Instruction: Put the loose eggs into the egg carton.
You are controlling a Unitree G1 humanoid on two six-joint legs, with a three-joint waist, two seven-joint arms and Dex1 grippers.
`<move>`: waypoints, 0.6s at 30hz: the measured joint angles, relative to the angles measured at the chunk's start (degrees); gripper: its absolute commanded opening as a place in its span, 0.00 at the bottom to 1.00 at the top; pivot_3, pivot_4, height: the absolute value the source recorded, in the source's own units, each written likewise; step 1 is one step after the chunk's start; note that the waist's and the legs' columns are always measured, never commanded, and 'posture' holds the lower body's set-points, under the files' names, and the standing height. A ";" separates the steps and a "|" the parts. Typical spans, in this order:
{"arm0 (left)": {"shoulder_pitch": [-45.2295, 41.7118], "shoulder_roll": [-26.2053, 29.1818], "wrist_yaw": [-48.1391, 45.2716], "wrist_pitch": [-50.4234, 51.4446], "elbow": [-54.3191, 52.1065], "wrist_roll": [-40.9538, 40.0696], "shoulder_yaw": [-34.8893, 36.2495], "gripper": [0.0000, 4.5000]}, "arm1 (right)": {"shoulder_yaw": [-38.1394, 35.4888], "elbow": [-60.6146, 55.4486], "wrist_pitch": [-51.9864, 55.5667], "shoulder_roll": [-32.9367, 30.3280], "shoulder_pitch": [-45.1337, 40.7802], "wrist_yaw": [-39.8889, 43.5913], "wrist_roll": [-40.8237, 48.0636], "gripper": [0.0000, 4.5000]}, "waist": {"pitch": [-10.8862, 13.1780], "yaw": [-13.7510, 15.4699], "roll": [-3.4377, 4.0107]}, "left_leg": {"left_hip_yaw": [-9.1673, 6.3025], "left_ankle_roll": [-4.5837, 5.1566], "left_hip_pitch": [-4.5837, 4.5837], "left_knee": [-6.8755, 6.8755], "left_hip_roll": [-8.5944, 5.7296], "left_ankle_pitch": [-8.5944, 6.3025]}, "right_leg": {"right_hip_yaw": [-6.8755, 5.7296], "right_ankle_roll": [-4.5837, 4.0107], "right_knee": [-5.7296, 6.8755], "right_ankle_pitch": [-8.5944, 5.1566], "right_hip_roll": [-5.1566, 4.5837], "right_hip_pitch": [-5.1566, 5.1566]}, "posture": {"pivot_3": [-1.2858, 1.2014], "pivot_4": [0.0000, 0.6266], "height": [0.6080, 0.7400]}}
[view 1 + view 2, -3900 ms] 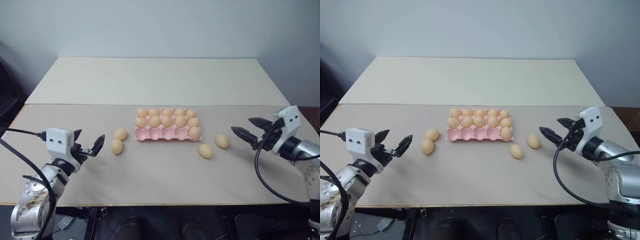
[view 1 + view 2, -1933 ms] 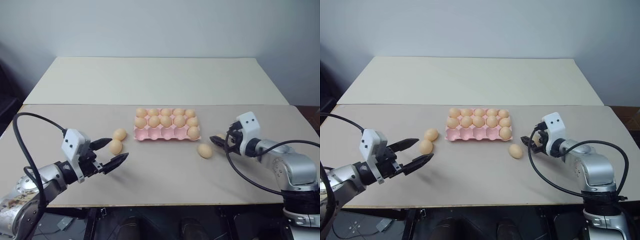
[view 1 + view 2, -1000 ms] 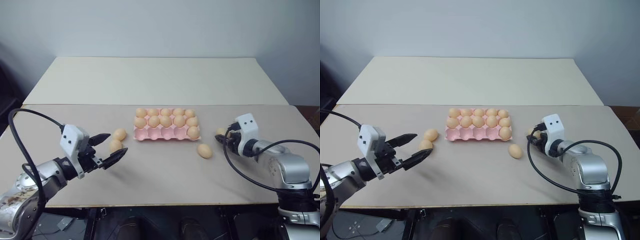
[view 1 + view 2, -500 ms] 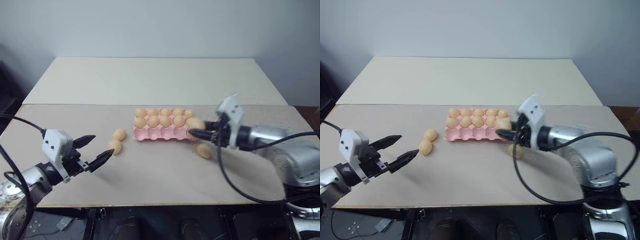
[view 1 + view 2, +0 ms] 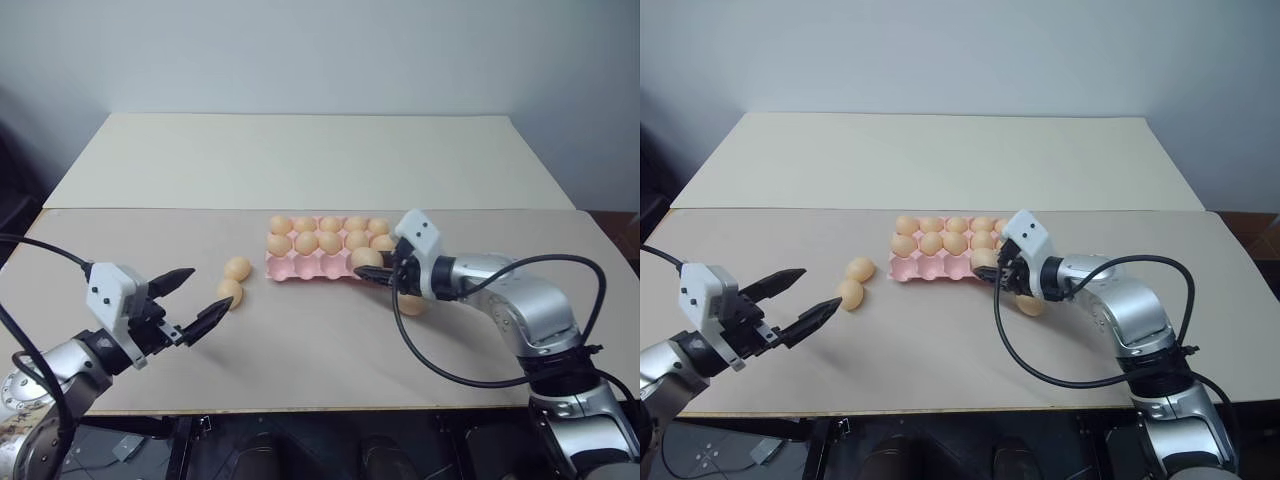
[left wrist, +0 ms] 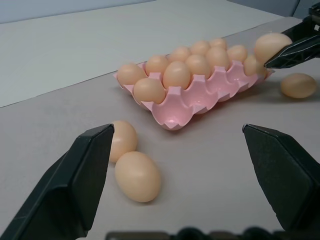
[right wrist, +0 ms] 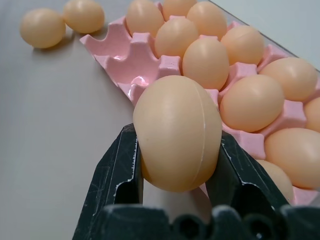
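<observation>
The pink egg carton (image 5: 300, 266) lies mid-table, its two far rows full of eggs and several front cups bare. My right gripper (image 5: 364, 268) is shut on one tan egg (image 7: 177, 130), held just above the carton's front row, right of centre. Two loose eggs (image 5: 237, 268) (image 5: 231, 291) rest together on the table left of the carton. A third loose egg (image 5: 1031, 305) lies right of the carton's front corner, partly hidden behind my right arm. Left of the egg pair, my left gripper (image 5: 208, 288) stands open, level, empty, pointing at that pair.
The table is made of two pale boards with a seam (image 5: 150, 209) behind the carton. Its front edge (image 5: 300, 408) runs close to my arms. A black cable (image 5: 440, 370) loops from the right arm over the table.
My right gripper has carried its egg left, from beside the carton's right end to above the front row. The left gripper has moved nearer the egg pair, still open.
</observation>
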 measured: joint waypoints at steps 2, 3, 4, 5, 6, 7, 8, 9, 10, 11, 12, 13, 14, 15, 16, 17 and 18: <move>-0.26 -0.01 0.30 0.00 0.00 0.00 -0.20 1.00 | 0.58 1.78 -0.07 1.11 -1.12 -0.43 -1.32 0.33 | 0.00 0.00 0.00 | 0.00 0.00 -0.02 0.00 0.00 0.00 | 0.00 0.00 -0.01 0.00 0.00 -0.02 | 0.52 0.24 1.00; -0.33 -0.02 0.46 0.00 0.00 0.00 -0.34 1.00 | 1.04 2.89 -0.20 1.56 -1.89 -0.63 -2.10 0.33 | 0.00 0.00 0.00 | 0.00 -0.01 -0.02 0.00 0.00 0.00 | 0.00 0.00 -0.01 0.00 0.00 -0.03 | 0.52 0.24 1.00; -0.45 -0.04 0.58 0.00 0.00 0.00 -0.65 1.00 | 1.43 4.04 -0.54 2.15 -2.53 -0.92 -2.79 0.33 | 0.00 -0.01 0.00 | 0.01 -0.01 -0.02 0.00 0.00 0.01 | 0.00 0.00 -0.01 0.00 0.00 -0.03 | 0.52 0.24 1.00; -0.55 -0.05 0.64 0.00 0.00 0.00 -0.92 1.00 | 1.64 4.67 -0.77 2.47 -2.80 -0.97 -3.21 0.33 | 0.00 0.00 0.00 | 0.01 -0.01 -0.03 0.00 0.00 0.01 | 0.00 0.00 0.00 0.00 0.00 -0.05 | 0.52 0.24 1.00; -0.59 -0.06 0.75 0.00 0.00 0.00 -1.21 1.00 | 1.87 5.30 -1.11 2.85 -2.98 -0.94 -3.84 0.33 | 0.00 0.00 0.00 | 0.01 -0.02 -0.03 -0.01 0.00 0.01 | 0.00 0.00 0.00 0.00 0.00 -0.06 | 0.52 0.24 1.00; -0.63 -0.06 0.88 0.00 0.00 0.00 -1.52 1.00 | 2.02 5.65 -1.15 3.08 -3.06 -0.91 -4.07 0.33 | 0.00 0.00 0.00 | 0.01 -0.02 -0.06 -0.01 0.00 0.01 | 0.00 0.00 0.01 0.00 0.00 -0.08 | 0.52 0.24 1.00; -0.64 -0.07 0.93 0.00 0.00 0.00 -1.59 1.00 | 2.06 5.78 -1.15 3.25 -3.07 -0.86 -4.24 0.33 | 0.00 0.00 0.00 | 0.01 -0.03 -0.08 -0.01 0.00 0.02 | 0.00 0.00 0.02 0.00 0.00 -0.10 | 0.52 0.24 1.00; -0.68 -0.06 1.01 0.00 0.00 0.00 -1.60 1.00 | 2.05 5.84 -1.16 3.36 -3.07 -0.78 -4.40 0.33 | 0.00 0.01 0.00 | 0.01 -0.03 -0.09 0.00 0.00 0.02 | 0.00 0.00 0.02 0.00 0.00 -0.10 | 0.52 0.24 1.00; -0.75 -0.06 1.06 0.00 0.00 0.00 -1.60 1.00 | 2.05 5.85 -1.16 3.37 -3.07 -0.61 -4.47 0.33 | 0.00 0.01 0.00 | 0.01 -0.04 -0.08 0.00 0.00 0.02 | 0.00 0.00 0.02 0.00 0.00 -0.10 | 0.52 0.24 1.00; -0.75 -0.07 1.10 0.00 0.00 -0.01 -1.59 1.00 | 2.06 5.85 -1.17 3.36 -3.07 -0.23 -4.56 0.33 | 0.00 0.01 0.00 | 0.01 -0.03 -0.08 0.00 0.00 0.02 | 0.00 0.00 0.02 0.00 0.00 -0.10 | 0.52 0.24 1.00; -0.75 -0.07 1.14 0.00 0.00 -0.01 -1.59 1.00 | 2.06 5.85 -1.18 3.36 -3.07 0.11 -4.60 0.33 | 0.00 0.00 0.00 | 0.01 -0.03 -0.08 0.00 0.00 0.02 | 0.00 0.00 0.03 0.00 0.00 -0.11 | 0.52 0.24 1.00; -0.73 -0.07 1.17 0.00 0.00 -0.01 -1.59 1.00 | 2.08 5.84 -1.18 3.36 -3.07 0.36 -4.69 0.33 | 0.00 -0.01 0.01 | 0.01 -0.03 -0.08 0.00 0.00 0.02 | 0.00 0.00 0.03 0.00 0.00 -0.11 | 0.52 0.24 1.00; -0.71 -0.07 1.21 0.00 0.00 -0.01 -1.59 1.00 | 2.08 5.84 -1.18 3.37 -3.07 0.45 -4.83 0.33 | 0.00 -0.03 0.01 | 0.01 -0.03 -0.08 0.00 0.00 0.02 | 0.00 0.00 0.03 0.00 0.00 -0.11 | 0.52 0.24 1.00; -0.68 -0.07 1.28 0.00 0.00 -0.01 -1.59 1.00 | 2.08 5.85 -1.18 3.42 -3.07 0.50 -4.92 0.40 | 0.00 -0.04 0.01 | 0.01 -0.03 -0.08 0.00 0.00 0.02 | 0.00 0.00 0.03 0.00 0.00 -0.11 | 0.52 0.24 1.00; -0.65 -0.07 1.38 0.00 0.00 -0.01 -1.59 1.00 | 2.02 5.85 -1.24 3.71 -3.06 0.40 -4.97 0.49 | 0.00 -0.05 0.00 | 0.01 -0.03 -0.08 -0.01 0.00 0.02 | 0.00 0.00 0.03 0.00 0.00 -0.12 | 0.52 0.24 1.00; -0.65 -0.07 1.46 0.00 0.00 -0.02 -1.59 1.00 | 1.88 5.85 -1.34 4.34 -3.07 0.19 -4.96 0.55 | 0.00 -0.08 0.01 | 0.01 -0.03 -0.08 -0.01 0.01 0.02 | 0.00 0.00 0.04 0.00 0.00 -0.12 | 0.52 0.24 1.00; -0.66 -0.07 1.55 0.00 -0.01 -0.03 -1.59 1.00 | 1.70 5.85 -1.35 5.15 -3.07 -0.16 -4.95 0.63 | 0.00 -0.10 0.01 | 0.01 -0.03 -0.08 -0.01 0.01 0.02 | 0.00 0.00 0.05 0.00 0.01 -0.13 | 0.52 0.24 1.00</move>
